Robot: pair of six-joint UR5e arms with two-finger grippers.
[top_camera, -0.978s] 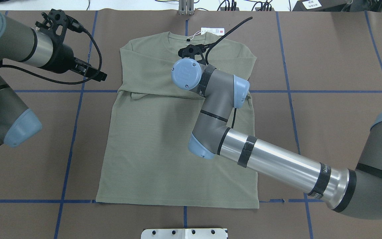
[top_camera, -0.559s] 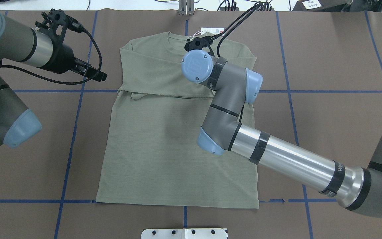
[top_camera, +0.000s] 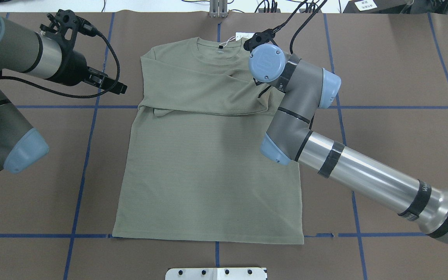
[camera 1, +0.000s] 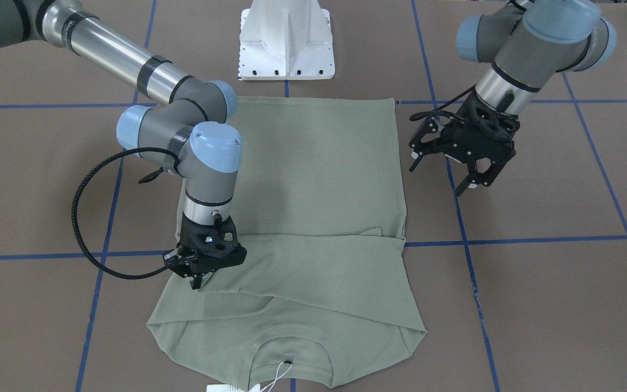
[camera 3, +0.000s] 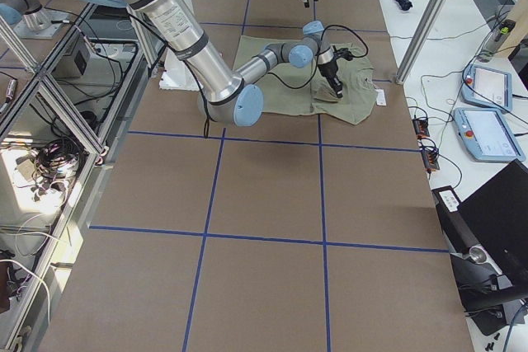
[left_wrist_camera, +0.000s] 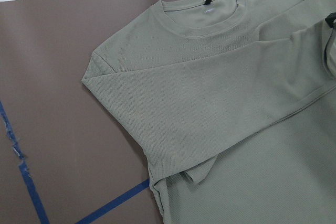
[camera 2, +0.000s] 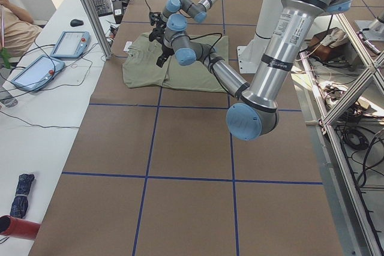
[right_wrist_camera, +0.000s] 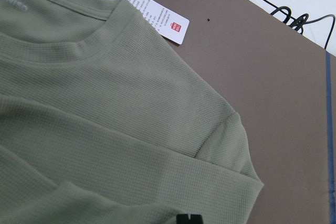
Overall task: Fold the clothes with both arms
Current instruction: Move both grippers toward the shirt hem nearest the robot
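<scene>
The sage-green long-sleeved shirt (top_camera: 204, 167) lies flat on the brown table, collar at the far side, both sleeves folded across the chest. Its white hang tag (top_camera: 249, 36) lies beyond the collar. My right gripper (camera 1: 198, 280) points down at a slant and is shut on the upper sleeve near the shirt's right shoulder. In the overhead view its own wrist hides it. The sleeve fabric (top_camera: 247, 91) bunches towards it. My left gripper (camera 1: 438, 177) is open and empty, hovering over bare table beside the shirt's left edge. The shirt also shows in the left wrist view (left_wrist_camera: 210, 103) and the right wrist view (right_wrist_camera: 105, 103).
The white pedestal base (camera 1: 286, 43) stands at the near table edge by the shirt's hem. Blue tape lines (top_camera: 84, 155) grid the brown table. The right arm's black cable (camera 1: 82, 218) loops out beside the shirt. Tablets (camera 2: 69, 43) lie on the side bench.
My right arm has moved to the overhead view's right and slightly farther away, dragging the upper sleeve with it. The left arm has barely moved.
</scene>
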